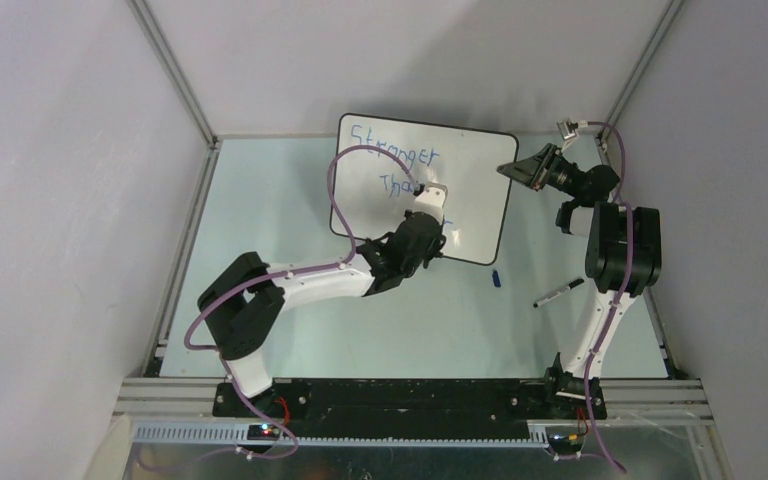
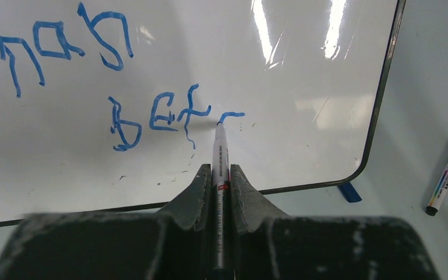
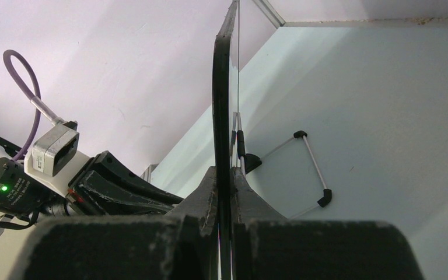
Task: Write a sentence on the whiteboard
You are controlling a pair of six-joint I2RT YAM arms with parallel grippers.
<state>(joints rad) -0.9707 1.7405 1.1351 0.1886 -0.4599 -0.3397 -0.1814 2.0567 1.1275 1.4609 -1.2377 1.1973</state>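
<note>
The left pincer (image 2: 217, 175), clamped shut on a marker (image 2: 220, 153), presses the tip to the whiteboard (image 1: 472, 175) at the end of the third line of the blue sentence (image 1: 397, 157), below "Stranger" and "Than". The whiteboard stands toward the tabletop's (image 1: 290, 200) far side, its right edge gripped tight in the right pincer (image 3: 224, 178). A second marker (image 1: 558, 292) lies near the right arm.

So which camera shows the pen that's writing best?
Left wrist view: the pen sits close-up in the left pincer, tip on the whiteboard beside the blue letters. From above, the pincer mostly hides it. The right wrist view shows only the board's edge.
</note>
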